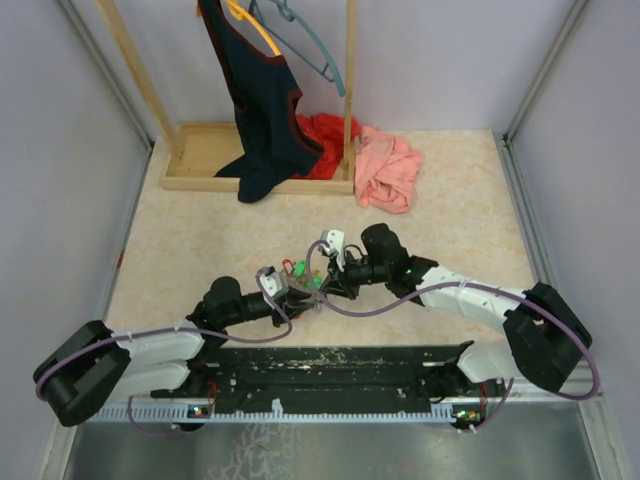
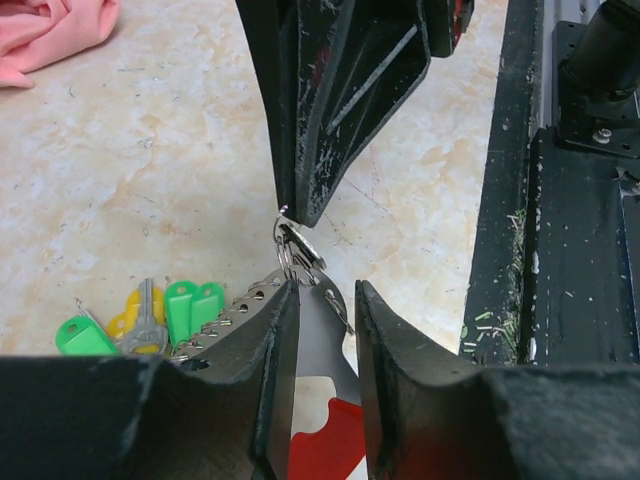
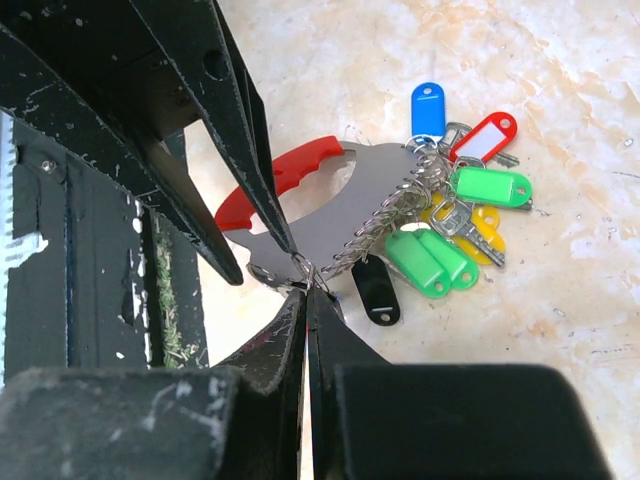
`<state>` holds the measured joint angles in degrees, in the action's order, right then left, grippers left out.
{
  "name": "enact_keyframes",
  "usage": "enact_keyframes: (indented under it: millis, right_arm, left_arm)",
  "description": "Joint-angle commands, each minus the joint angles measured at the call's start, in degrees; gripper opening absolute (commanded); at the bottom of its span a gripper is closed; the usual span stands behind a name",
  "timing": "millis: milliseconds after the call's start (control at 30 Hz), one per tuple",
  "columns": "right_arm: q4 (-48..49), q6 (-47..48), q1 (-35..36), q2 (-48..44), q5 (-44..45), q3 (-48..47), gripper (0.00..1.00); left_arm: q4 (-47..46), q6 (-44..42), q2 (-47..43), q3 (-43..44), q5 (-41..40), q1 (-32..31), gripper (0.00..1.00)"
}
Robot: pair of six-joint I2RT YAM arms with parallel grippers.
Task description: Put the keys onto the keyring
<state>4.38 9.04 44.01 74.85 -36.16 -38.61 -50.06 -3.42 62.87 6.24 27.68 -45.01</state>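
Right pincer (image 3: 305, 288) was closed, tips clamped on a small metal ring (image 3: 300, 267) at the corner of the grey plate of the keyring (image 3: 330, 205). Left pincer (image 2: 327, 288) was apart. We saw that gap from both wrists, with the grey plate and red loop lying in it. The right wrist gave us the whole bunch: keys (image 3: 455, 225) fanned on the tabletop (image 3: 560, 90) just beside the plate. Tags were blue, red, green, yellow and black, with bead chains (image 3: 385, 225) running to the plate. The left wrist caught only green and yellow tags plus one bare key. From the top we saw both arms meeting mid-tabletop, the keys mere specks, and a wooden rack (image 1: 200, 150) and pink cloth (image 1: 388, 170) at the back.
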Motion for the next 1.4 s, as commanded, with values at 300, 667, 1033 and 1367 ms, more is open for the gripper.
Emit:
enact_keyframes:
  millis: [300, 667, 1033, 1367]
  right_arm:
    - [-1.4, 2.6, 2.2, -0.8, 2.3, -3.7, 0.00]
    - [-1.8, 2.7, 2.4, -1.3, 2.7, -4.0, 0.00]
    - [-2.1, 2.8, 2.3, -1.4, 2.3, -4.1, 0.00]
    - [-6.1, -2.9, -2.3, 0.9, 6.7, -3.1, 0.00]
  left_arm:
    - [3.8, 1.8, 1.5, 4.2, -5.0, -0.2, 0.35]
    - [5.3, 1.3, 5.7, 7.2, -1.0, -0.2, 0.28]
    - [5.1, 1.1, 7.9, 8.5, 1.0, -0.2, 0.09]
    - [5.0, -1.2, 2.5, 5.4, -0.1, -0.2, 0.01]
